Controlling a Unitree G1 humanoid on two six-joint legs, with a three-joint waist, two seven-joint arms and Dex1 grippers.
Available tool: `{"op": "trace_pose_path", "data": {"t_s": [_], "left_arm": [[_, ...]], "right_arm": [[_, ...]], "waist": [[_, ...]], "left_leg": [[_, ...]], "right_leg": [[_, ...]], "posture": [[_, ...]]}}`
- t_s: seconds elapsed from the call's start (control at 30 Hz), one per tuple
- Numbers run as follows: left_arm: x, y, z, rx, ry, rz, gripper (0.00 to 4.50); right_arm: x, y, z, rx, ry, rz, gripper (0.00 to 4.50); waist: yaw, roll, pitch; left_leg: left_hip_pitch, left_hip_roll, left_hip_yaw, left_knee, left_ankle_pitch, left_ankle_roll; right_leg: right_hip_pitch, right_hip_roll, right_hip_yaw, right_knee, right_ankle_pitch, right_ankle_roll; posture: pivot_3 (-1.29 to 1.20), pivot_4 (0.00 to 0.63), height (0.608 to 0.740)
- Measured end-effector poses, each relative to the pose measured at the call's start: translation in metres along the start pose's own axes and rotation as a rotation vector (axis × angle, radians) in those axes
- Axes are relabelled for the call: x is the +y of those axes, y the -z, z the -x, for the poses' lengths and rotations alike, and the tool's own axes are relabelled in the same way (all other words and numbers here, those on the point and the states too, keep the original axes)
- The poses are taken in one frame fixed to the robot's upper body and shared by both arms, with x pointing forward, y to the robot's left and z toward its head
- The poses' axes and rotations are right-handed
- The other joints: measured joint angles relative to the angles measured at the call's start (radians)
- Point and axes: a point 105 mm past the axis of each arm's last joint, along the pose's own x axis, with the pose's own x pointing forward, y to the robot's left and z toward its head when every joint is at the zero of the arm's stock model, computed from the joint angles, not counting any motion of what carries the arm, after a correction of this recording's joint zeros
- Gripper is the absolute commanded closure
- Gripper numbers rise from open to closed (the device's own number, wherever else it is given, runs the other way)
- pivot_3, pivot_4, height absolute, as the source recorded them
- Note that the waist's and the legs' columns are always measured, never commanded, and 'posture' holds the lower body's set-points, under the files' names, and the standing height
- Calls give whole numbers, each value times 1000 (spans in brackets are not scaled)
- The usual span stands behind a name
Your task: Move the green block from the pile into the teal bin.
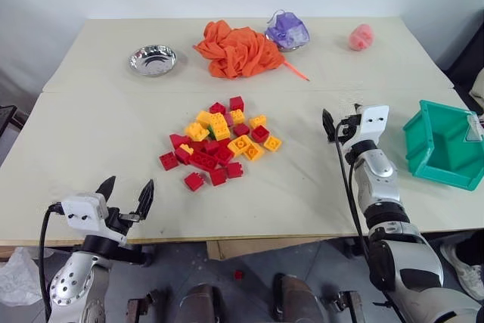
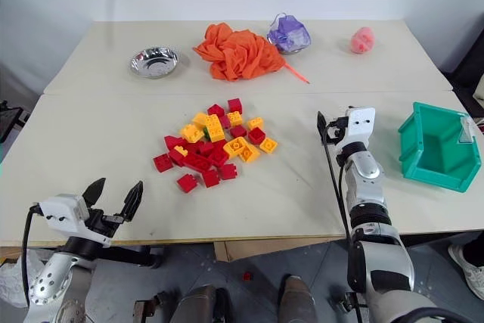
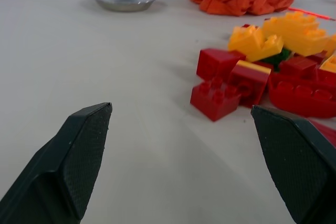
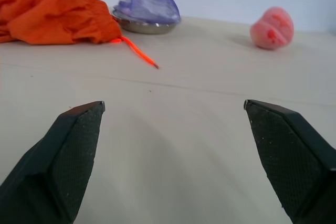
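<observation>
- Table (image 1: 98, 126): a pale surface made of two panels with a seam running across it.
- Pile (image 1: 219, 144): red and yellow toy bricks clustered near the table centre, some stacked on one another, a few red ones lying loose at the near-left edge.
- Green block (image 3: 280, 56): sits inside the pile, mostly hidden; in the left wrist view a dark green patch shows beneath yellow bricks and behind red ones.
- Teal bin (image 1: 445, 144): stands at the right edge of the table, well apart from the pile, its interior showing nothing inside.
- Left gripper (image 1: 125, 194): at the near-left edge of the table, fingers spread wide, holding nothing; the pile lies ahead and to its right.
- Right gripper (image 4: 173, 109): over the table between the pile and the teal bin, fingers spread wide, holding nothing, bare table ahead of it.
- Far side of the table: a metal bowl (image 1: 153, 59), an orange cloth (image 1: 237, 49), a purple bag (image 1: 287, 31) and a pink object (image 1: 361, 37).
</observation>
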Motion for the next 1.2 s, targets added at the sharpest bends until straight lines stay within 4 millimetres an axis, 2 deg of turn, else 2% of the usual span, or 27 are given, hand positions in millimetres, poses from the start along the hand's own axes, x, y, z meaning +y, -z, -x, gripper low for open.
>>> {"op": "trace_pose_path", "data": {"t_s": [0.2,0.3,0.37,0.47,0.57,0.67,0.73,0.87,0.97,1.03,1.1,1.2], "left_arm": [[-2,-6,-16,-19,101,-26,0],[-12,-9,-23,18,280,-75,0],[-17,-10,-37,46,434,-120,0],[-19,-17,-50,51,550,-168,0],[-37,-19,-64,54,724,-174,600],[-55,-22,-79,44,873,-189,1553],[-68,-23,-86,31,962,-214,2192],[-103,-22,-106,30,1130,-182,3528],[-118,-14,-115,70,1202,-210,4484],[-127,-2,-124,126,1234,-240,4484],[-135,4,-141,149,1184,-245,4484],[-136,2,-166,179,1080,-274,4484]], "right_arm": [[15,-11,17,-54,-151,-36,35],[22,-20,30,-75,-273,-49,35],[22,-31,46,-66,-406,-10,35],[15,-47,60,-55,-507,28,35],[15,-44,88,63,-681,94,0],[21,-39,109,144,-785,100,0],[25,-40,113,147,-800,98,0],[18,-45,109,117,-727,92,0],[20,-44,113,111,-714,87,0],[22,-40,116,109,-699,68,0],[24,-40,117,101,-688,60,0],[27,-44,117,74,-680,56,0]], "waist": [[4,0,0],[3,1,0],[12,3,1],[7,2,1],[13,2,1],[19,2,1],[13,2,1],[25,2,1],[30,1,1],[32,1,1],[35,0,2],[33,-2,3]], "left_leg": [[0,0,-1,0,0,0],[0,0,-1,0,0,0],[0,0,-1,0,0,0],[0,0,-1,0,0,0],[0,0,-1,-1,0,0],[0,0,0,0,0,0],[1,0,0,0,0,0],[0,-1,0,1,0,0],[0,-1,0,0,0,0],[0,-1,0,0,0,0],[-1,-1,0,1,0,0],[-1,-1,-1,1,0,0]], "right_leg": [[0,0,-1,0,0,0],[0,0,-1,0,0,0],[0,0,-1,0,0,0],[0,0,-1,0,0,0],[0,0,-2,-1,0,0],[1,1,-2,-1,0,0],[1,1,-1,-1,0,0],[1,1,-1,-1,0,1],[1,1,-2,-3,0,1],[2,1,-2,-3,1,1],[2,1,-2,-3,1,2],[2,1,-2,-3,1,2]], "posture": [[0,150,740],[0,150,740],[0,150,740],[0,150,740],[0,150,740],[0,150,740],[0,150,740],[0,150,740],[0,150,740],[0,150,740],[0,150,740],[0,150,740]]}}
